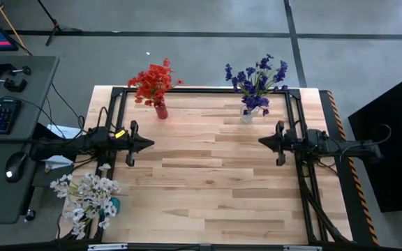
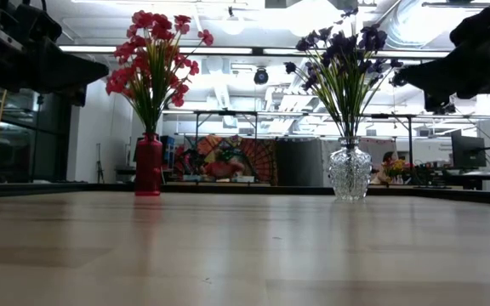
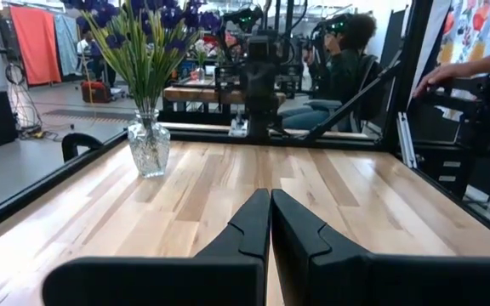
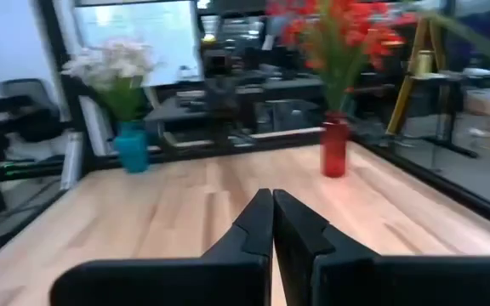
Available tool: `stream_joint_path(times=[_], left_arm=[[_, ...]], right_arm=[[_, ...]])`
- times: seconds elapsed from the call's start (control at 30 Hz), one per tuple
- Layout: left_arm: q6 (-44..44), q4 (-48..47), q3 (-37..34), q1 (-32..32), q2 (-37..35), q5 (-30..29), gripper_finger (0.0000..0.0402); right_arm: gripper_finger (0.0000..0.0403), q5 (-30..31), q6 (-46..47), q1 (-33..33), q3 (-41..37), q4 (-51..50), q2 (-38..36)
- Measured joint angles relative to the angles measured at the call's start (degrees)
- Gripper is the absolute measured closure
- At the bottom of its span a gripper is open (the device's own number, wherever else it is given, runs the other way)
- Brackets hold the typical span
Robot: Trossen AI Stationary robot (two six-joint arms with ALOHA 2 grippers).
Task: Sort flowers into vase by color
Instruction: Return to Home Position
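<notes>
high view suggests sorting is done (no loose stem on the table (image 1: pixel 215 188)): red flowers (image 1: pixel 153 82) in the red vase (image 1: pixel 161 110), purple flowers (image 1: pixel 257 78) in the clear vase (image 1: pixel 246 115), white flowers (image 1: pixel 86 199) in the blue vase (image 1: pixel 112 206), left gripper (image 1: pixel 150 144) and right gripper (image 1: pixel 261 141) closed on nothing, well apart.

Lab — ceiling ducts (image 2: pixel 415 21), PC desk (image 1: pixel 37 90)

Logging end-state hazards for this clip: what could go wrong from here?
The blue vase stands at the left edge of the table, near the left arm, its white flowers hanging past the edge; a bump could tip it off. The slim red vase carries a wide red bunch and could topple.
</notes>
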Motion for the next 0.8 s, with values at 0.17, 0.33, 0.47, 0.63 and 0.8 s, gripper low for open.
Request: stream_joint_path(times=[0.17, 0.33, 0.47, 0.63, 0.8], left_arm=[[0.0, -0.1, 0.0, 0.0, 0.4, 0.0, 0.0401], [0.0, -0.2, 0.0, 0.0, 0.4, 0.0, 0.0401], [0.0, -0.1, 0.0, 0.0, 0.4, 0.0, 0.0401], [0.0, -0.1, 0.0, 0.0, 0.5, 0.0, 0.0401], [0.0, -0.1, 0.0, 0.0, 0.4, 0.0, 0.0401]], right_arm=[[0.0403, 3.3, -2.4, -0.5, 0.0, 0.1, 0.0], [0.0403, 2.7, -2.5, -0.5, 0.0, 0.1, 0.0], [0.0403, 2.9, -2.5, -0.5, 0.0, 0.1, 0.0], [0.0403, 2.9, -2.5, -0.5, 0.0, 0.1, 1.6], [0.0403, 3.0, -2.5, -0.5, 0.0, 0.1, 1.9]])
